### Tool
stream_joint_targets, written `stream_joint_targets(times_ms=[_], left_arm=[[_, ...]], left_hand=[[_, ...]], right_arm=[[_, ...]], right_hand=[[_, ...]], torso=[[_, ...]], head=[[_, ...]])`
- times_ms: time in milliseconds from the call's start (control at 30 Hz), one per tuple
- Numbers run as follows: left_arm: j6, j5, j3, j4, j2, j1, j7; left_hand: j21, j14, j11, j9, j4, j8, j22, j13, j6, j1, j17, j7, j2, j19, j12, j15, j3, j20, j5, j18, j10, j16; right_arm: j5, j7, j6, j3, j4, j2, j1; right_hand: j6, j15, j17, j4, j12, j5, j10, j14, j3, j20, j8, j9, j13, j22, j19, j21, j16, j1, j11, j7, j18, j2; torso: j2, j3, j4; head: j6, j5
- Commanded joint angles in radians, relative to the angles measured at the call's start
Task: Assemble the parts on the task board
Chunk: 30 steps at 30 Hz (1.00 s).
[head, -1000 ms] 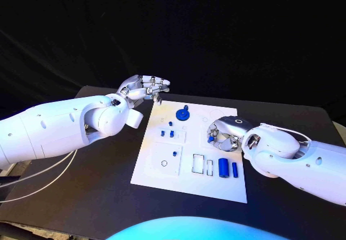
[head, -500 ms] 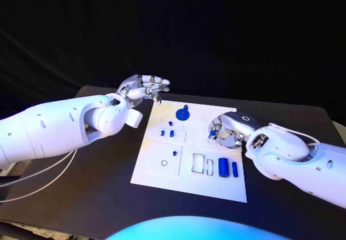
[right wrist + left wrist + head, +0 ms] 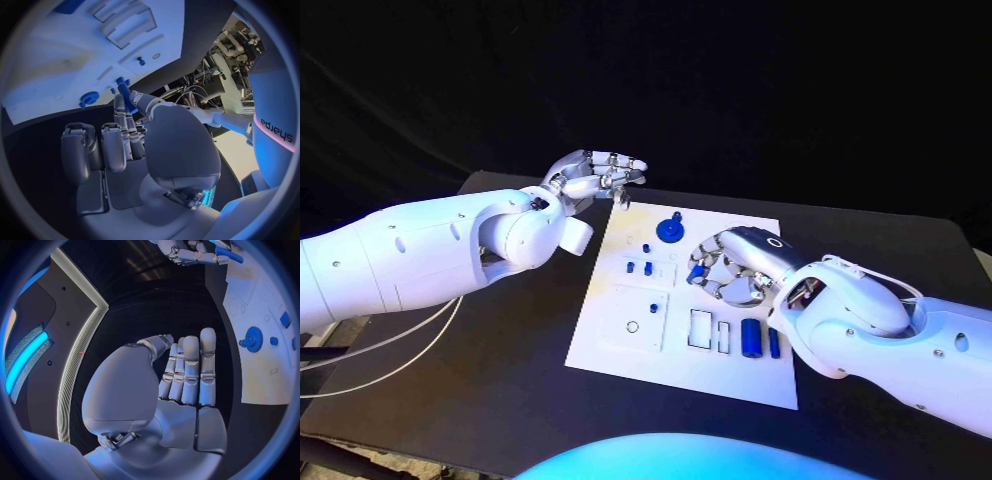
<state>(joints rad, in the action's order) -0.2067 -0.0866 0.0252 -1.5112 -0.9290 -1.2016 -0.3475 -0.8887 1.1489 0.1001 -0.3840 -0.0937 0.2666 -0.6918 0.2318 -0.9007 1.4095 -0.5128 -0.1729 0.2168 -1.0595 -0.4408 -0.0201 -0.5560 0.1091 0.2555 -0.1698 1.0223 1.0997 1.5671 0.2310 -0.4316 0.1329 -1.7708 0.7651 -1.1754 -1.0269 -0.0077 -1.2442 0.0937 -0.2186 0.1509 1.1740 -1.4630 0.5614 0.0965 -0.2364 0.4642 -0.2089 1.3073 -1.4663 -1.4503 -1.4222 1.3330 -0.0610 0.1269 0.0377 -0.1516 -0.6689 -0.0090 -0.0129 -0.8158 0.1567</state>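
Note:
The white task board (image 3: pixel 625 345) lies in the middle of the black table. A blue gear (image 3: pixel 669 231) stands at its far end, and two short blue pegs (image 3: pixel 639 267) stand left of centre. A thick blue cylinder (image 3: pixel 749 335) and a slim one (image 3: pixel 773 342) lie near the right edge. My right hand (image 3: pixel 723 270) hovers over the board's middle and pinches a small blue peg (image 3: pixel 124 93) between thumb and fingers. My left hand (image 3: pixel 596 178) hangs above the board's far left corner, its fingers (image 3: pixel 190 370) loosely bent with nothing in them. The gear (image 3: pixel 253 336) also appears beside them.
Rectangular recesses (image 3: pixel 700 328) and a raised white block (image 3: pixel 632 318) sit on the board's near half. Black table (image 3: pixel 488 390) surrounds the board on all sides. White cables (image 3: pixel 387 355) trail off the table's left edge under my left arm.
My right hand has moved left across the board toward its middle, still pinching the blue peg. The left hand has stayed where it was.

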Motion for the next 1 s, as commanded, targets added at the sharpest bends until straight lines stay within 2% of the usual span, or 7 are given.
stream_joint_targets(times_ms=[33,200,300,467,633,800,1000], left_arm=[[0.016,0.01,0.0,0.002,0.005,0.0,-0.007],[0.017,0.011,0.0,0.005,0.011,0.001,-0.007],[0.019,0.012,0.0,0.006,0.014,0.001,-0.007],[0.02,0.012,0.0,0.006,0.018,0.001,-0.006],[0.021,0.012,0.0,0.005,0.019,0.001,-0.005],[0.021,0.012,0.0,0.004,0.02,0.001,-0.005],[0.022,0.012,0.001,0.004,0.02,0.001,-0.005]], left_hand=[[0.004,-0.007,0.0,0.001,0.001,-0.001,0.001,0.001,0.003,0.0,0.001,-0.001,-0.01,-0.006,-0.006,-0.002,0.002,0.0,0.005,-0.015,-0.006,-0.003],[0.004,-0.007,0.0,0.001,0.001,0.0,0.002,0.001,0.003,0.0,0.002,-0.001,-0.01,-0.006,-0.007,-0.002,0.002,0.0,0.005,-0.015,-0.007,-0.003],[0.004,-0.007,0.0,0.001,0.001,0.0,0.002,0.001,0.003,0.0,0.002,-0.001,-0.01,-0.006,-0.007,-0.002,0.002,0.0,0.005,-0.015,-0.007,-0.003],[0.004,-0.007,0.0,0.001,0.001,0.0,0.002,0.001,0.003,0.0,0.002,-0.001,-0.01,-0.006,-0.007,-0.002,0.002,0.0,0.005,-0.015,-0.007,-0.003],[0.004,-0.007,0.0,0.001,0.001,0.0,0.002,0.001,0.003,0.0,0.002,-0.001,-0.01,-0.006,-0.007,-0.002,0.002,0.0,0.005,-0.015,-0.007,-0.003],[0.004,-0.007,0.0,0.001,0.001,0.0,0.002,0.001,0.003,0.0,0.002,-0.001,-0.01,-0.006,-0.007,-0.002,0.002,0.0,0.005,-0.015,-0.007,-0.003],[0.005,-0.008,0.0,0.001,0.002,0.0,0.002,0.002,0.003,0.001,0.002,-0.001,-0.011,-0.006,-0.008,-0.002,0.002,0.001,0.005,-0.015,-0.008,-0.003]], right_arm=[[-0.036,-0.026,-0.027,0.0,-0.009,-0.028,0.01],[-0.04,-0.041,-0.032,0.0,-0.006,-0.086,0.037],[-0.035,-0.051,-0.034,0.0,0.004,-0.127,0.063],[-0.018,-0.063,-0.034,0.003,0.041,-0.178,0.096],[-0.003,-0.069,-0.029,0.007,0.081,-0.212,0.125],[0.009,-0.076,-0.022,0.009,0.112,-0.229,0.137],[0.017,-0.086,-0.01,0.011,0.135,-0.243,0.147]], right_hand=[[-0.008,-0.007,0.001,0.004,-0.003,0.004,0.008,-0.044,0.002,-0.006,-0.007,0.013,-0.001,0.218,-0.057,-0.002,-0.004,0.001,0.0,-0.002,-0.011,0.007],[-0.008,-0.008,0.001,0.003,-0.002,0.007,0.008,-0.044,0.003,-0.006,-0.007,0.014,0.0,0.217,-0.057,-0.001,-0.004,0.002,0.0,-0.002,-0.011,0.008],[-0.007,-0.008,0.001,0.002,-0.002,0.008,0.008,-0.044,0.004,-0.007,-0.007,0.014,0.0,0.217,-0.057,-0.001,-0.004,0.003,0.0,-0.002,-0.011,0.008],[-0.007,-0.008,0.002,0.002,-0.001,0.009,0.007,-0.043,0.004,-0.007,-0.007,0.014,0.0,0.218,-0.057,-0.001,-0.004,0.004,0.0,-0.001,-0.011,0.008],[-0.006,-0.008,0.001,0.001,-0.001,0.011,0.007,-0.043,0.005,-0.007,-0.007,0.015,0.0,0.217,-0.057,-0.001,-0.004,0.004,0.0,-0.001,-0.011,0.008],[-0.005,-0.007,0.0,0.0,0.0,0.013,0.007,-0.044,0.005,-0.007,-0.007,0.015,0.0,0.218,-0.057,-0.001,-0.004,0.004,-0.001,0.0,-0.011,0.007],[-0.005,-0.007,0.001,0.0,0.0,0.013,0.006,-0.044,0.005,-0.007,-0.007,0.015,0.001,0.217,-0.057,0.0,-0.004,0.004,-0.001,0.0,-0.011,0.007]], torso=[[0.001,-0.0018,0.0004],[-0.002,-0.0018,0.0007],[-0.002,-0.0017,0.0002],[-0.003,-0.0025,0.0002],[-0.004,-0.0008,-0.0007],[-0.003,-0.0009,-0.0015],[-0.004,0.0011,-0.0011]], head=[[-0.001,0.012],[-0.001,0.025],[-0.001,0.03],[-0.003,0.04],[-0.006,0.049],[-0.009,0.052],[-0.013,0.057]])
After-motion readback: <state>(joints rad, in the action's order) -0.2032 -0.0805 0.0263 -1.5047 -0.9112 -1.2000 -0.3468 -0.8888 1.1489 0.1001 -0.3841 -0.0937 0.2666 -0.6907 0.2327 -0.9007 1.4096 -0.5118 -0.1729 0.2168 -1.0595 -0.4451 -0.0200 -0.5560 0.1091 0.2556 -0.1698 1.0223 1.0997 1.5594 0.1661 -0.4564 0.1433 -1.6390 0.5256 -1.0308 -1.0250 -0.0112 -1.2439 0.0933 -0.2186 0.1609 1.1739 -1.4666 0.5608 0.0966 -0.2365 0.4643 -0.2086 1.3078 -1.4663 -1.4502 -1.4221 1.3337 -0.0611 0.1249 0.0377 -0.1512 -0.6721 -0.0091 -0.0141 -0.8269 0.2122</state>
